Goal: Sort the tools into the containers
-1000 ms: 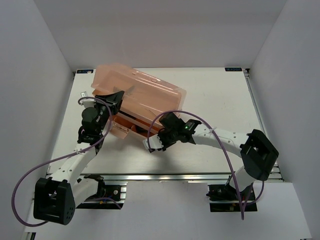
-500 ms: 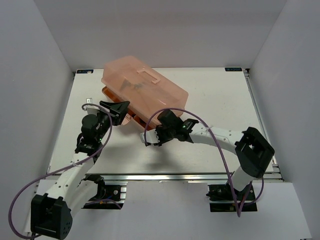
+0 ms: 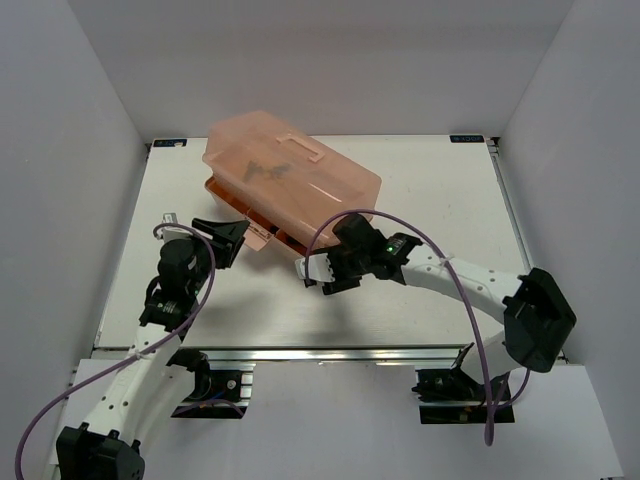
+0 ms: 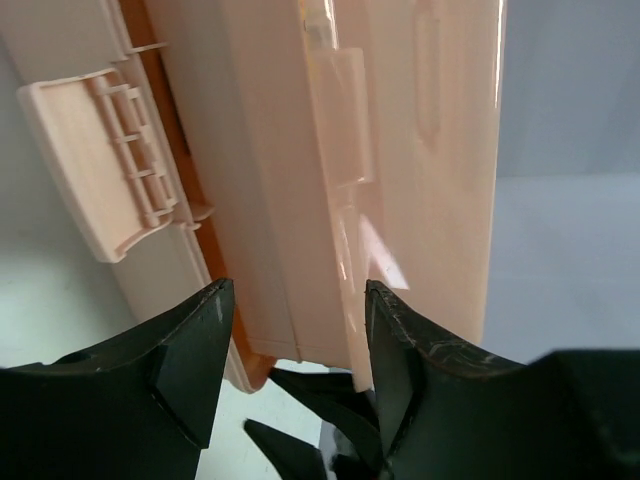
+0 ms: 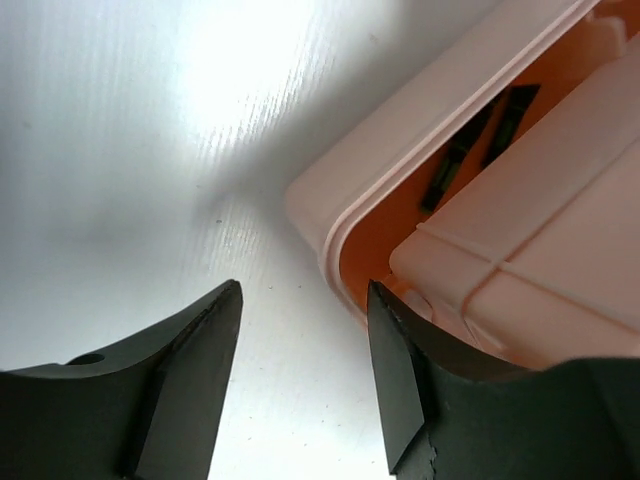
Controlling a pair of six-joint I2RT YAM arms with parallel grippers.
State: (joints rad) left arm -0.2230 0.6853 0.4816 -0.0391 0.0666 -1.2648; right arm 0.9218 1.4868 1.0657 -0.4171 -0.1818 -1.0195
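translucent salmon-pink plastic toolbox, lid not fully down; sorting seems done; my left gripper and right gripper both gape empty beside it. next, i judge: press the unfastened pink latch flap shut.

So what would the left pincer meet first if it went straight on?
The pink toolbox: its side fills the view just beyond the open left pincer, though the gap is unclear.
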